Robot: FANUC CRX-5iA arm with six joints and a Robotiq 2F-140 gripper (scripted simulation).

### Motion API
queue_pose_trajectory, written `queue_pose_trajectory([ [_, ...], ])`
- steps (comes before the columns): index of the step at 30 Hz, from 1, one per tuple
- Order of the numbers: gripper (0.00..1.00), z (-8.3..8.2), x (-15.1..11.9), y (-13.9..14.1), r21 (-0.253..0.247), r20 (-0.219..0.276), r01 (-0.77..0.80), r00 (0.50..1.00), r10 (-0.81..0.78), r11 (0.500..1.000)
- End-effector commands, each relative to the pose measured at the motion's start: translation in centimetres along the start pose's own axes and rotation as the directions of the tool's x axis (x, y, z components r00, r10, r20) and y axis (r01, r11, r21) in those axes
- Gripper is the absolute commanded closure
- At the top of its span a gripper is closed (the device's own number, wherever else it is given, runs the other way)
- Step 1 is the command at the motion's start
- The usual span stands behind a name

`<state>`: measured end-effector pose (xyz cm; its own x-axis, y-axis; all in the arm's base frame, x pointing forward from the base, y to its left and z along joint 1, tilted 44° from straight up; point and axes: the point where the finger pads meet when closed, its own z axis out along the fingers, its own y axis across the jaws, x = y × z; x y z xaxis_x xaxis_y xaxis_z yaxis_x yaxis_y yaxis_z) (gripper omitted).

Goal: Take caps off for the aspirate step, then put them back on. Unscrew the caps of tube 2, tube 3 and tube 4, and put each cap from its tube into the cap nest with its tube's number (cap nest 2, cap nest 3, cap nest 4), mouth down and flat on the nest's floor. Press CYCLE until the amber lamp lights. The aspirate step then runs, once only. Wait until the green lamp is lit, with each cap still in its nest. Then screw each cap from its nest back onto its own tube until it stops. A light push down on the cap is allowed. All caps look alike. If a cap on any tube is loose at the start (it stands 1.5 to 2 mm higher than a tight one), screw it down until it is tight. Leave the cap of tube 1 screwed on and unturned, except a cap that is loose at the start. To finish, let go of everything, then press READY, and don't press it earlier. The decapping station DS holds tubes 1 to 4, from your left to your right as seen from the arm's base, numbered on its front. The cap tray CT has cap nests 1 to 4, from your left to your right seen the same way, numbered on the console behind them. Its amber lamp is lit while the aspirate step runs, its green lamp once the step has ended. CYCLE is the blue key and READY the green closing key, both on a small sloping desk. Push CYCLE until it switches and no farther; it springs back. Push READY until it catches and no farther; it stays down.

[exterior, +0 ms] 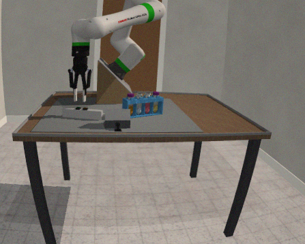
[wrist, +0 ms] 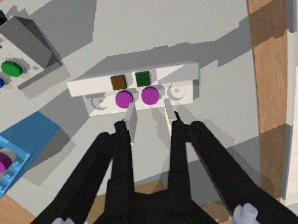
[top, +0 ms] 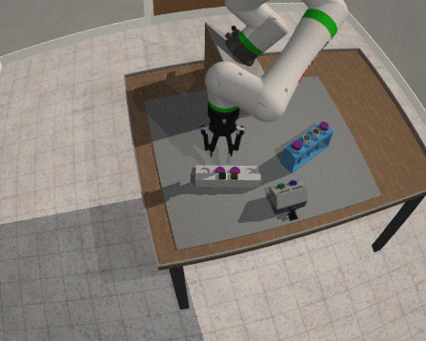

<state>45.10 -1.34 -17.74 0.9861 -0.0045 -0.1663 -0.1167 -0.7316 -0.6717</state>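
The white cap tray (top: pixel 227 175) holds two purple caps, one (top: pixel 219 170) and the other (top: pixel 233 170), in its two middle nests. The wrist view shows both caps (wrist: pixel 124 99) (wrist: pixel 149 95) mouth down, with the outer nests (wrist: pixel 98 103) (wrist: pixel 176 91) empty. My gripper (top: pixel 222 150) (wrist: pixel 150 108) hangs a little above the tray, behind the caps, open and empty. The blue decapping station (top: pixel 307 146) has purple caps on its two end tubes (top: pixel 297 145) (top: pixel 324 126). Its two middle tubes (top: pixel 312 135) stand open.
The small grey desk (top: pixel 288 195) with the green key (top: pixel 281 186) and blue key (top: pixel 293 182) stands in front of the station. A brown wedge-shaped base (exterior: pixel 109 86) stands at the back of the table behind the tray.
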Motion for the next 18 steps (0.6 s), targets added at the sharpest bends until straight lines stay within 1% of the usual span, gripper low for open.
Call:
queue_pose_trajectory([
  [1, 0.71, -1.4, 0.0, 0.0, 0.000, 0.000, 0.000, 1.000, 0.000, 1.000],
  [5, 0.71, -3.4, 0.0, 0.0, 0.000, 0.000, 0.000, 1.000, 0.000, 1.000],
  [7, 0.71, -3.4, 0.0, 0.0, 0.000, 0.000, 0.000, 1.000, 0.000, 1.000],
  [15, 0.71, -7.4, 0.0, 0.0, 0.000, 0.000, 0.000, 1.000, 0.000, 1.000],
  [16, 0.71, -7.7, 0.0, 0.0, 0.000, 0.000, 0.000, 1.000, 0.000, 1.000],
  [18, 0.71, -7.7, 0.0, 0.0, 0.000, 0.000, 0.000, 1.000, 0.000, 1.000],
])
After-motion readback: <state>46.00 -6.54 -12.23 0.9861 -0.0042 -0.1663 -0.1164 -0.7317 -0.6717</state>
